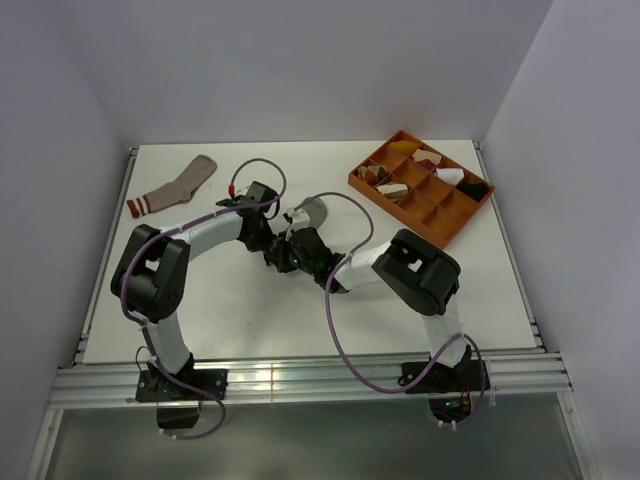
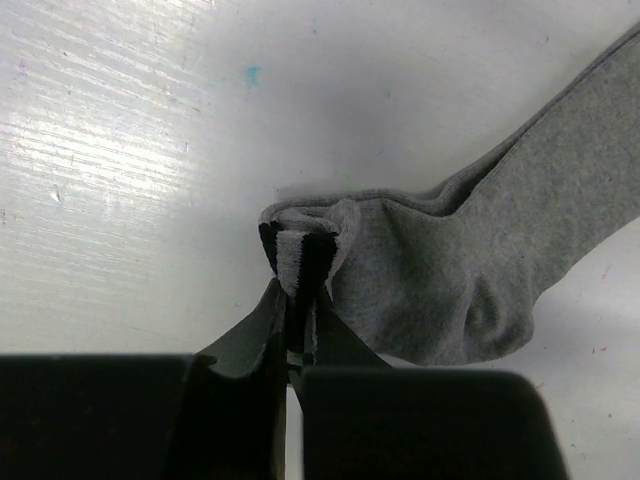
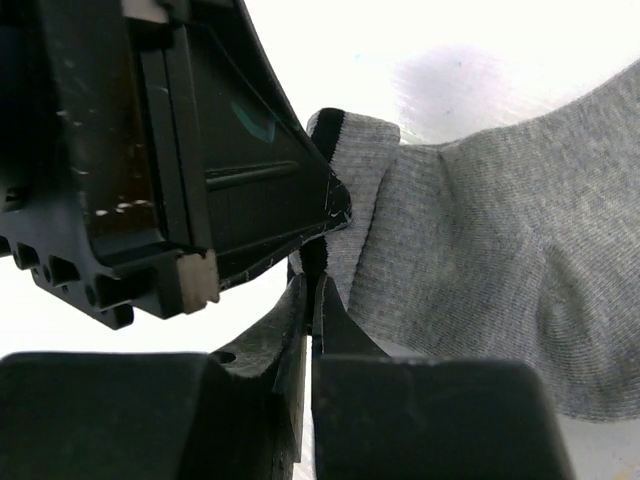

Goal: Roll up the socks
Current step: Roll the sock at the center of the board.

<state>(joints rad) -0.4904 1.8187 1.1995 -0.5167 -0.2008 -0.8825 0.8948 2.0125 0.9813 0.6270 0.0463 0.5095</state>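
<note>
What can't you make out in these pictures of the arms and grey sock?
Top view: grey knit sock, cuff hidden under both arms.
Left wrist view: beyond the left gripper, sock's toe cut off at right edge.
Right wrist view: left gripper's black body blocks much of the upper left.
Top view: orange divided tray, its cloth bundles too small to identify.

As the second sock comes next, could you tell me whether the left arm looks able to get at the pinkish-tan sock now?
Probably not yet: its fingers are shut on the cuff of the grey sock. Once freed, likely yes, since the pinkish-tan sock lies uncovered on its side.
</note>
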